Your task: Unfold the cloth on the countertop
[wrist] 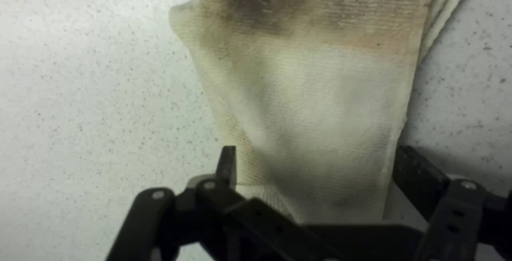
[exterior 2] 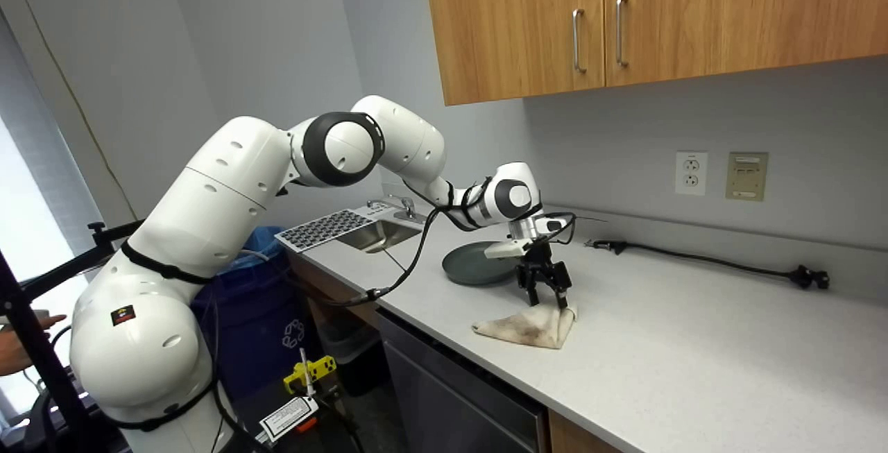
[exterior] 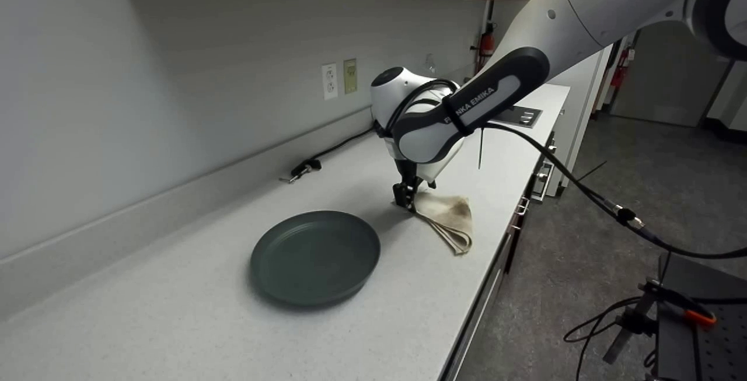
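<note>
- Cloth (exterior 2: 522, 328) lies folded near the worktop's (exterior: 402, 322) front edge.
- Gripper (wrist: 316, 149) stands spread across the cloth's back end.
- Probably light, limp: best pinched by 1 loose layer's edge.

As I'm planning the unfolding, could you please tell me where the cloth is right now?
In an exterior view, the cloth lies on the countertop, right of the dark green plate; in the wrist view it shows between the open jaws.
</note>
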